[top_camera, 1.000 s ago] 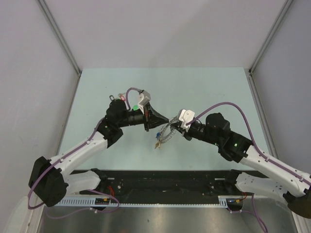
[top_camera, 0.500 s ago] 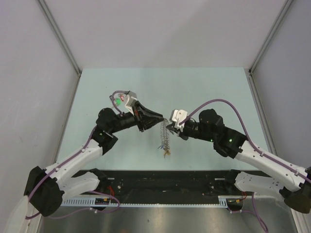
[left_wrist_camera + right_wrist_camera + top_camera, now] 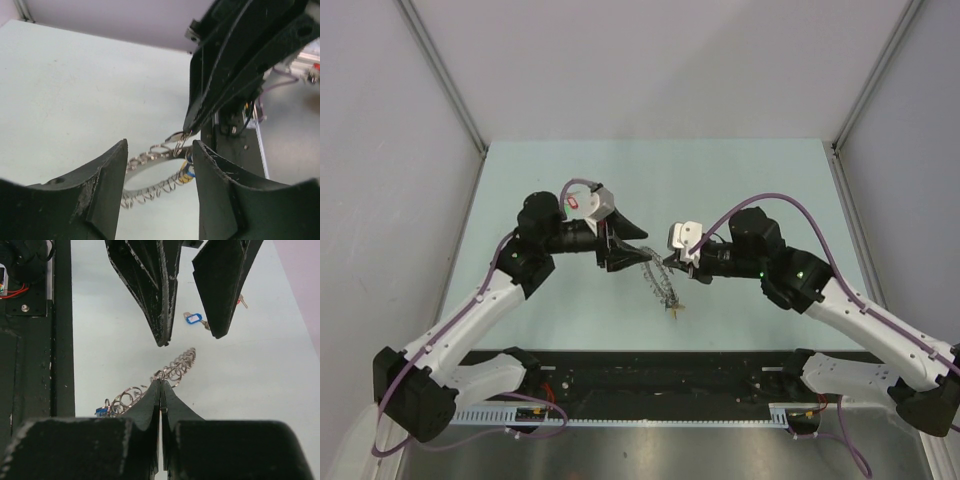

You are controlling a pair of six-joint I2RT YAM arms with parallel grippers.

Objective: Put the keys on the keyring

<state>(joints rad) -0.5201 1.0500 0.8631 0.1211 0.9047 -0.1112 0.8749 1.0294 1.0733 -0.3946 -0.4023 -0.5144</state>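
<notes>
The right pincer (image 3: 160, 383) is pinched tight on the floppy silver coiled-metal keyring (image 3: 176, 368), over the pale green table (image 3: 750, 180). The left pincer (image 3: 159, 146) stands open beside it and looks like it holds nothing.

In the left wrist view the keyring (image 3: 145, 161) was blurred, its lower coils partly hidden behind the fingers (image 3: 102, 195) of the left gripper (image 3: 159, 147). From above, the keys (image 3: 677, 308) at its end were too small to count. A blue-tagged key (image 3: 193, 318) on the table (image 3: 260, 390) lay partly behind one left finger in the right wrist view.
</notes>
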